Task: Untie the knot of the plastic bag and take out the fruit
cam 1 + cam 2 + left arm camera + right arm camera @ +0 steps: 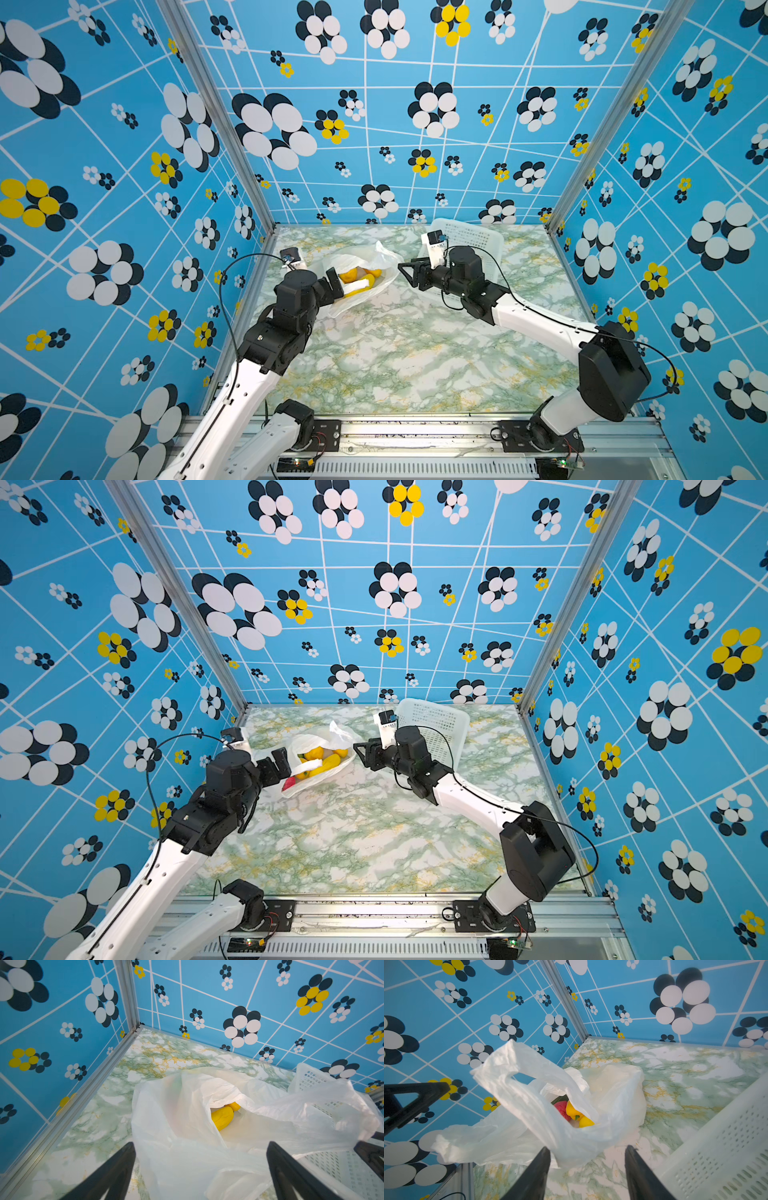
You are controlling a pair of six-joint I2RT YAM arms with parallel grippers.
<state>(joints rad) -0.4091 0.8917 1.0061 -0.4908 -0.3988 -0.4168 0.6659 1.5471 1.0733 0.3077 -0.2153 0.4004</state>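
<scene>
Black left gripper (337, 286): released, jaws spread wide and clasping nothing. It lies low against the left end of the thin, crinkly translucent white plastic bag (384, 254). In the left wrist view its dark fingers (116, 1167) flank a fold of film without pinching it.
Right gripper (406, 274): jaws parted, nothing between them, tips pointing at the bag's right end from just beside it. In the right wrist view one fingertip (538, 1169) meets the film's edge, but contact cannot be told.
Plastic bag: on the green-and-white marbled bench (395, 357), towards its far left corner, between the two grippers, slumped with its mouth gaping.
Handles: one white loop handle (508, 1064) stands up free on the right gripper's side. A bunched white strip (311, 764) lies across the open mouth. The two are not tied together.
Fruit: small toy fruit (326, 763) inside the bag, with long ridged yellow pieces uppermost in both top views. The right wrist view shows a pink-red bumpy one (561, 1108) touching a yellow one (574, 1110) deeper in.
Basket: rigid white perforated plastic basket (478, 237) at the bench's far edge, right of the middle, near the bag, with the right arm's wrist in front of it.
</scene>
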